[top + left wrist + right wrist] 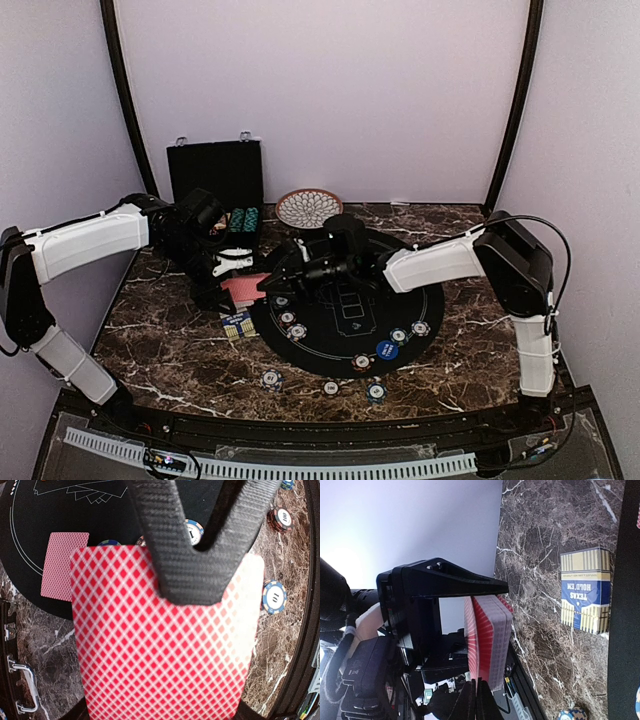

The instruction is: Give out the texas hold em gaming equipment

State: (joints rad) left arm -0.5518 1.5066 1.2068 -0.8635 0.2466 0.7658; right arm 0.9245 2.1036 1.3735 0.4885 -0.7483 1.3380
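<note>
Closest to us, the red-backed deck point(150, 645) sits clamped in the left gripper point(228, 278), above the table's point(170, 340) left side, beside the black mat point(345, 345). Our right gripper point(192, 587) is pinched tight at the deck's top edge; whether it has caught a card we cannot tell. Pulling away could drag several cards or tug the deck loose. One dealt card point(64, 565) lies at the mat's edge.

L tool point(232, 272) holds red cards point(245, 289); R tool point(275, 281) meets them.
</note>
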